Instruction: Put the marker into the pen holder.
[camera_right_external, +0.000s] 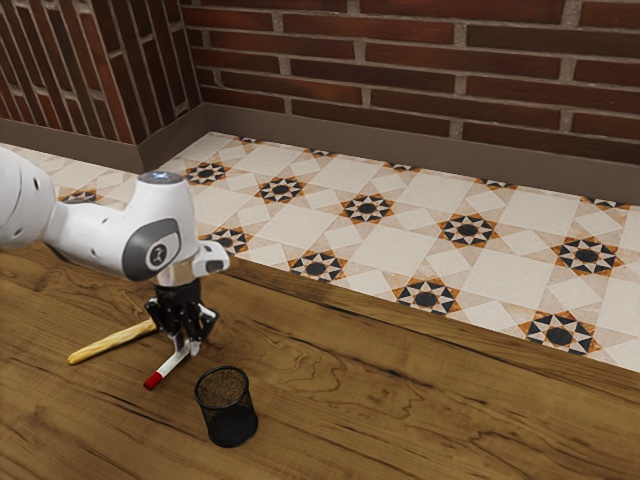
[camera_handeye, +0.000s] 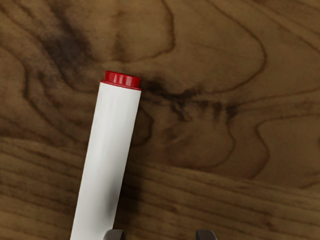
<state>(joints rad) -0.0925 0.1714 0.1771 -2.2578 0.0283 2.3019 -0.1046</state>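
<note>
From my seat at the controls I judge the job to be at its opening stage. The white marker with red ends (camera_right_external: 168, 369) lies on the brown wood-grained worktop (camera_right_external: 340, 420), outside the round black mesh pen holder (camera_right_external: 228, 408). The pen holder stands upright near the marker, farther toward the exterior view's right. Beyond the marker, a long pale-yellow rod (camera_right_external: 112, 342) lies on the wood, one end close behind my hand.

What I have done, as far as I can see, is a matter of placement: the black two-finger gripper (camera_right_external: 188, 347) is low over the marker's white end, pointing down. The jaws are released, standing apart with bare wood visible between their tips in the wrist view. The marker's white barrel passes by one tip instead of running centrally through the gap, so I don't count it as held. Whether that tip touches the barrel I can't tell.

So nearly everything remains: grasp, lift, carry and drop-in. My next move should be a small sideways correction to bring the barrel between the jaws, then a close. If I shut them from here, I might pinch nothing or nudge the marker into a roll. After lifting, I expect to have to tip the marker upright over the pen holder's mouth before letting go.
</note>
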